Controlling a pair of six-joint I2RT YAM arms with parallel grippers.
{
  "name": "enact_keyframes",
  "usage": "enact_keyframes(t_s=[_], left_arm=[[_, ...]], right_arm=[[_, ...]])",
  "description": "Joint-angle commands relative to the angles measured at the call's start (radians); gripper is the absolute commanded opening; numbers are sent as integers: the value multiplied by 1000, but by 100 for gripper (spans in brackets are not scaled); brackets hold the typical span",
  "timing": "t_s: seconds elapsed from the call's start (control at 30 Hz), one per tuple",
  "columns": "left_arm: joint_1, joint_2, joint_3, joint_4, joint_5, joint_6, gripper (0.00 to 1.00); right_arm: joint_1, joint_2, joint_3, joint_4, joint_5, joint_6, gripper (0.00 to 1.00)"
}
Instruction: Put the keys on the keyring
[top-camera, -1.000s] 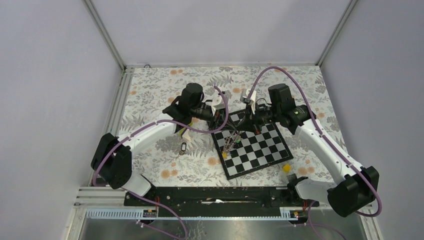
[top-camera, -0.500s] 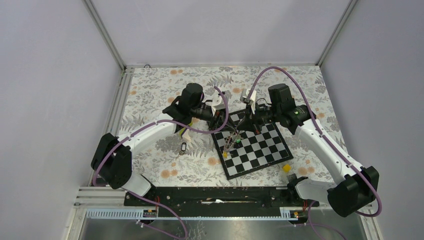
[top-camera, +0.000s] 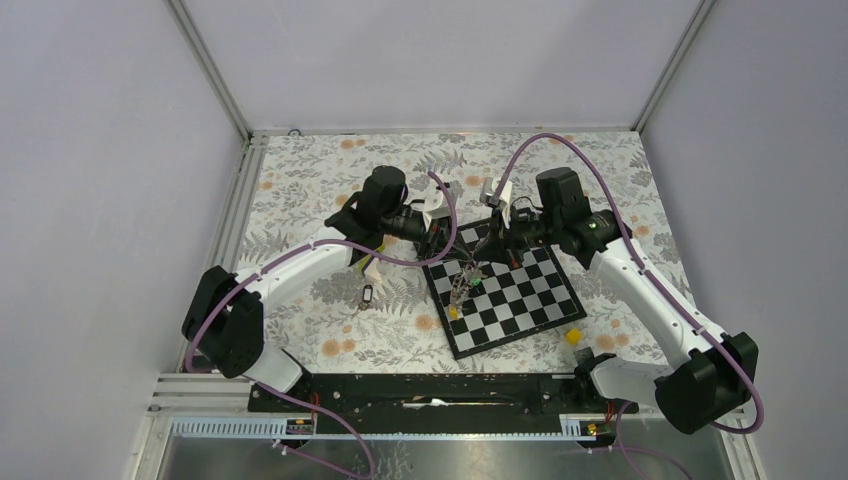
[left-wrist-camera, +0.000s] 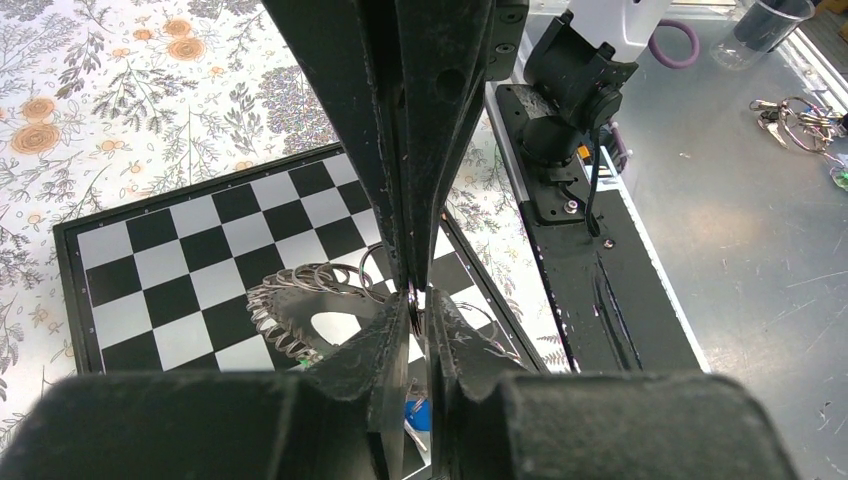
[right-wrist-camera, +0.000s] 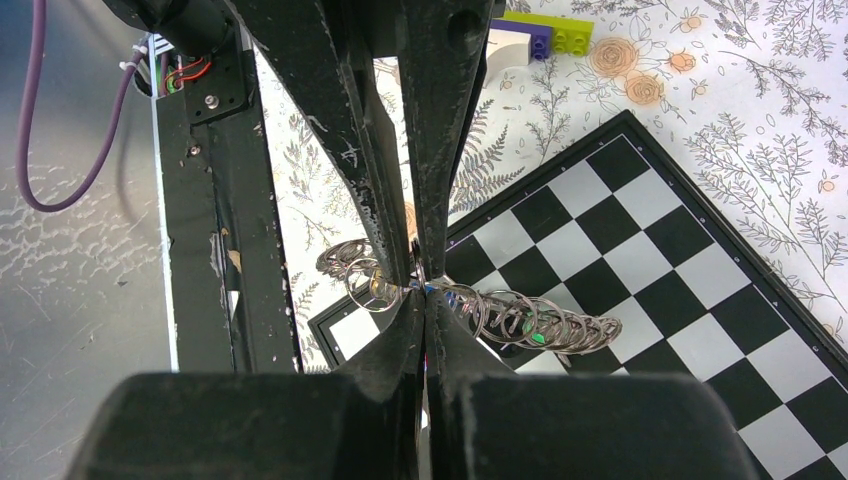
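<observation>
- Grippers: the right gripper (right-wrist-camera: 421, 285) has its fingers pressed together on the coiled rim of the keyring (right-wrist-camera: 530, 320). The left gripper (left-wrist-camera: 415, 293) has its fingers all but together, pinching a thin metal loop at the ring's edge.
- Keyring: it is held between the two grippers over the left part of the chessboard (top-camera: 530, 305). Whether its low side touches the board cannot be told.
- Keys: a green key (right-wrist-camera: 537, 338) and a blue key (left-wrist-camera: 418, 413) show among the coils, though it is unclear whether they are threaded. A yellow key (top-camera: 450, 311) hangs from the ring over the board's near-left edge. A black key (top-camera: 366, 296) lies on the cloth, well apart to the left.
- Step in hand, as judged: a coil is being parted so that a key can slide on. This probably goes best with the right grip fixed and the left drawing its loop gently along the coil. Springy wire may slip out of so thin a pinch.
- Surface: a flowered cloth (top-camera: 330, 190) covers the table. It carries the board, a yellow block (top-camera: 574, 336) and a lime-and-white wedge (right-wrist-camera: 560, 36).
- Room: plain pale walls (top-camera: 430, 60) close the table in on three sides.
</observation>
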Motion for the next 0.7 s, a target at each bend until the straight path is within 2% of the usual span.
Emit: enact_keyframes(t_s=[0.0, 0.17, 0.3, 0.53, 0.67], left_arm=[[2, -18, 53, 54, 14, -10, 12], [4, -19, 57, 54, 8, -14, 8], [7, -23, 58, 53, 5, -14, 13], [11, -31, 46, 58, 5, -14, 15], [12, -32, 38, 61, 9, -11, 6]], right_arm=[[9, -12, 3, 40, -13, -2, 0], [9, -13, -1, 41, -12, -4, 0], [9, -17, -4, 39, -10, -5, 0], [9, -19, -9, 44, -9, -3, 0], [9, -20, -8, 45, -7, -2, 0]])
